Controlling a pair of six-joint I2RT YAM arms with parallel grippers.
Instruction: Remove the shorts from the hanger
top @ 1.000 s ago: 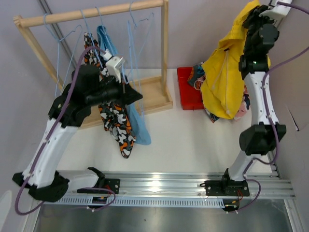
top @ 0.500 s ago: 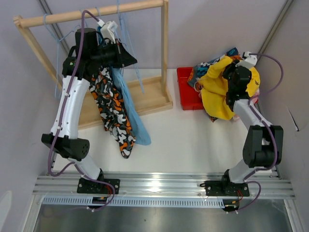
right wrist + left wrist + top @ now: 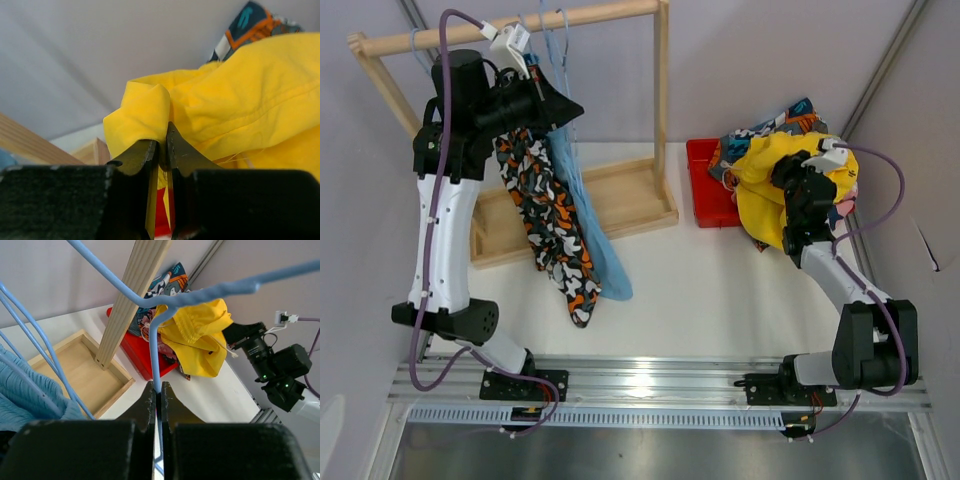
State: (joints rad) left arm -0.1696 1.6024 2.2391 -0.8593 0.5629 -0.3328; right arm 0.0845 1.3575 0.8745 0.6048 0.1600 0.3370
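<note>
Top external view: limp black-orange-white blotched shorts [image 3: 545, 220], plain light blue shorts [image 3: 595, 250] hang on wooden rack [image 3: 662, 100]; left gripper [image 3: 156, 386] pinches blue wire hanger [image 3: 220, 289]; right gripper [image 3: 166, 145] clamps crumpled yellow shorts [image 3: 240, 100].

You see yellow shorts [image 3: 765, 200], a red bin [image 3: 705, 190], light blue shorts [image 3: 600, 260], black-orange-white blotched shorts [image 3: 555, 240], and a blue hanger [image 3: 154, 355].
</note>
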